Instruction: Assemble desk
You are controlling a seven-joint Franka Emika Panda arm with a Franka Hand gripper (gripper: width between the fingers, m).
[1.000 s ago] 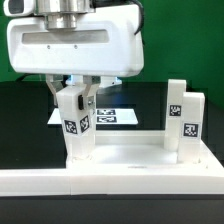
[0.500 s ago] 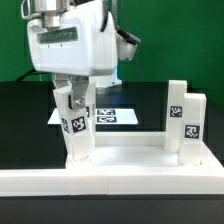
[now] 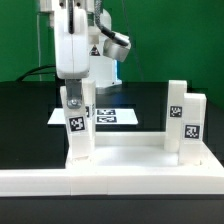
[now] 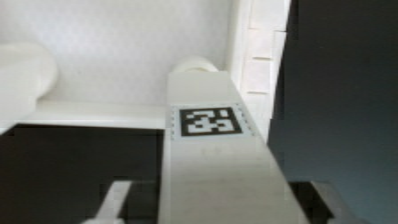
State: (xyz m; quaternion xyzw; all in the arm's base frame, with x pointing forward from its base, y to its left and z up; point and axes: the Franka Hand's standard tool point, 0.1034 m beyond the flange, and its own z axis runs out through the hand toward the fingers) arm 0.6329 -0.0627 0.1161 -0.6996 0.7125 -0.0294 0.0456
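The end effector (image 3: 78, 92) is closed on the upper part of a white leg (image 3: 78, 135), which stands upright in a corner of the desk top (image 3: 120, 163), at the exterior view's left. The leg looks light, stiff and rather smooth, so I think a firm hold on its flat sides, above the tag, is best. Two more legs (image 3: 186, 122) already stand at the exterior view's right, close together. Behind lies the marker board (image 3: 112, 116) on the dark worktop (image 3: 25, 110). The long white rail (image 3: 60, 181) in front is close but does not block the leg.
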